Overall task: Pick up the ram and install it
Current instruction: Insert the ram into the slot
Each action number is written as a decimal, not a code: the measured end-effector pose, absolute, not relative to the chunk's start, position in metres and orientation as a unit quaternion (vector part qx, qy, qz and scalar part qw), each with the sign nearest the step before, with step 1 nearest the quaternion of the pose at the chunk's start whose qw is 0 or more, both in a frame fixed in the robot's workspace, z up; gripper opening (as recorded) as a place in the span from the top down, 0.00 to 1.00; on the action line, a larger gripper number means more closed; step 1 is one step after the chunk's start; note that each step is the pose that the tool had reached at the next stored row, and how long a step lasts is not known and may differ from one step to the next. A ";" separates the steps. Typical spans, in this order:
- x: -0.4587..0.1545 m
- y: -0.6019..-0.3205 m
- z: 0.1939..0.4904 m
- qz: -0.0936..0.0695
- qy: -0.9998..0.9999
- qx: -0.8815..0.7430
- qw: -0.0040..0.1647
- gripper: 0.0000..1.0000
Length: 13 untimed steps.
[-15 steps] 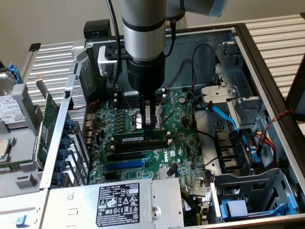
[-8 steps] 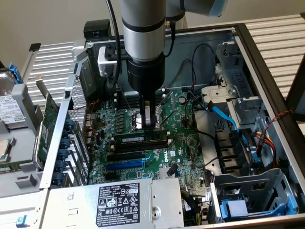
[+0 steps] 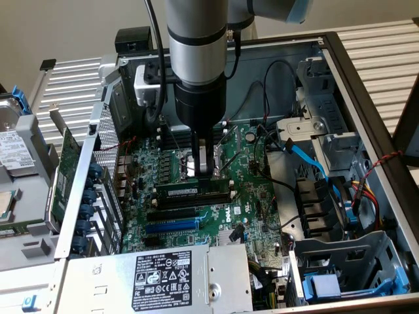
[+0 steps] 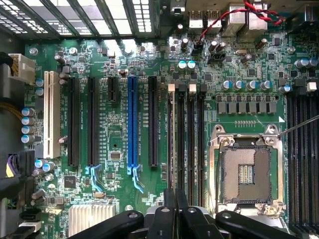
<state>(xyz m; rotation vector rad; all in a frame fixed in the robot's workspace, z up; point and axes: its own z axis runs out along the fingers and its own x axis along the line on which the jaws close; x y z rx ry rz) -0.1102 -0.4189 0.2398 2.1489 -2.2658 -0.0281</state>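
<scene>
The ram (image 3: 190,190) is a long green stick with a white label. It stands on edge in a black memory slot on the motherboard (image 3: 255,203), just in front of the CPU socket (image 3: 186,162). My gripper (image 3: 207,173) comes straight down onto the ram's upper edge, toward the end at the exterior view's right. Its fingers are pinched together on the ram. In the wrist view the black fingers (image 4: 169,209) of my gripper (image 4: 175,201) sit nearly closed in line with the row of memory slots (image 4: 187,139).
The open CPU socket (image 4: 246,172) lies beside the slots, and a blue expansion slot (image 4: 132,124) lies farther off. A power supply (image 3: 163,275) borders the front. A blue cable (image 3: 308,157) and drive cages stand at the exterior view's right, and a green card (image 3: 65,170) at its left.
</scene>
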 end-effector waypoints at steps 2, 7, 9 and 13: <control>-0.111 -0.419 0.240 -0.008 -0.726 0.688 0.009 0.88; -0.111 -0.419 0.239 -0.008 -0.725 0.688 0.008 0.88; -0.111 -0.419 0.239 -0.007 -0.725 0.688 0.008 0.88; -0.111 -0.419 0.238 -0.007 -0.726 0.688 0.008 0.88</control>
